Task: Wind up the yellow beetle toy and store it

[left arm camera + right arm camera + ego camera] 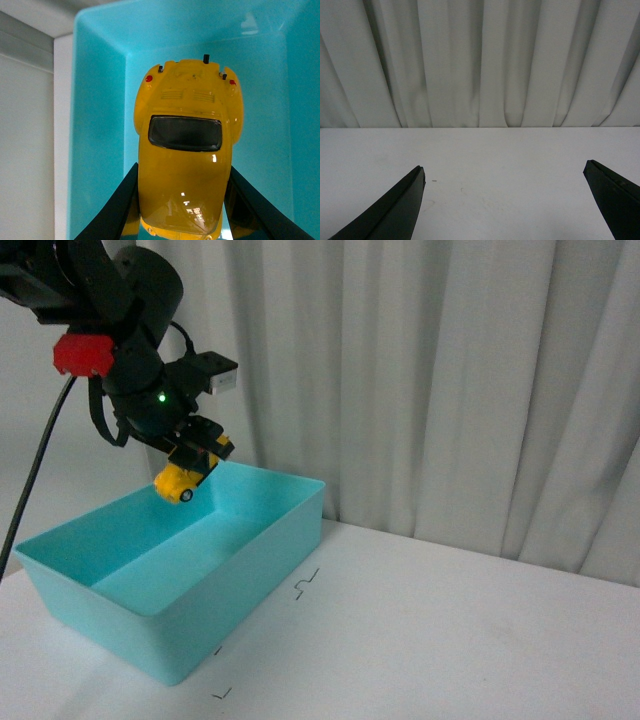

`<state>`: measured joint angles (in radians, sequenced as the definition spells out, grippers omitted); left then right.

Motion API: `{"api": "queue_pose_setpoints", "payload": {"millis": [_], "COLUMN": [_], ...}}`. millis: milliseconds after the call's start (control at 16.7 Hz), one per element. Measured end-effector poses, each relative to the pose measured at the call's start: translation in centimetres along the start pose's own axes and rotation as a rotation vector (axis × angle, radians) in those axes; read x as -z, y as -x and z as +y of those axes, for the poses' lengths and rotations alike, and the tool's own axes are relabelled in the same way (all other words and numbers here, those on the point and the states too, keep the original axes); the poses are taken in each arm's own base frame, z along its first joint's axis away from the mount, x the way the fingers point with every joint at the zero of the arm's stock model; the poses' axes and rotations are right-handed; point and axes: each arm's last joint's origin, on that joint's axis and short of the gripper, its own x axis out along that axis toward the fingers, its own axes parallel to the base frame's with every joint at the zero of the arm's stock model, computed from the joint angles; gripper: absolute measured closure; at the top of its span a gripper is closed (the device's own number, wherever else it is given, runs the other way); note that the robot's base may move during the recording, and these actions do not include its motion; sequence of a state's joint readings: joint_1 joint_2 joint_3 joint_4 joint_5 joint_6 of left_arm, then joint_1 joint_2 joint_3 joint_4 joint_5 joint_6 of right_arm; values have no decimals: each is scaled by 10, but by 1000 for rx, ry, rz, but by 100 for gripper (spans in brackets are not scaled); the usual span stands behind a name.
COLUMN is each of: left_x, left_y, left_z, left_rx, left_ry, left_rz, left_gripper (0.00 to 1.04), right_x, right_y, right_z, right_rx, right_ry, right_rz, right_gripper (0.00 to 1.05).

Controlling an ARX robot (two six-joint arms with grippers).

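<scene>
Above the turquoise plastic bin (262, 565), about 10 o'clock in front view | my left end effector (196, 464) clamps the small glossy yellow beetle toy (179, 483) | right end effector (504, 167) apart, empty | I judge only release remains; winding unverifiable

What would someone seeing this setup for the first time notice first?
The eye goes first to the yellow beetle toy, pinched in the left gripper and hanging above the far side of the turquoise bin. That bin sits on the left of the white table, with a pale pleated curtain filling the background. The right gripper is open above the table, holding nothing.
</scene>
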<state>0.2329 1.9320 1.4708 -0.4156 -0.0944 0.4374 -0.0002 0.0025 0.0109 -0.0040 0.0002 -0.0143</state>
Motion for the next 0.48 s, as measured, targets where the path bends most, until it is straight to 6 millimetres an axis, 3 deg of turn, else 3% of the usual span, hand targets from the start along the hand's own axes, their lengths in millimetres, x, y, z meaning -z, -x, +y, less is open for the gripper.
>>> {"api": "queue_pose_setpoints", "payload": {"millis": [478], "left_x": [14], "left_y": [-55], "left_z": [-24], "left_rx": [-66], "left_ry": [67], "left_rz": [69], "left_gripper": [64], "right_x": [0], "right_y": [0], "right_z": [0], "right_rx": [0], "right_ry": [0], "right_rz": [0], "right_gripper": [7]}}
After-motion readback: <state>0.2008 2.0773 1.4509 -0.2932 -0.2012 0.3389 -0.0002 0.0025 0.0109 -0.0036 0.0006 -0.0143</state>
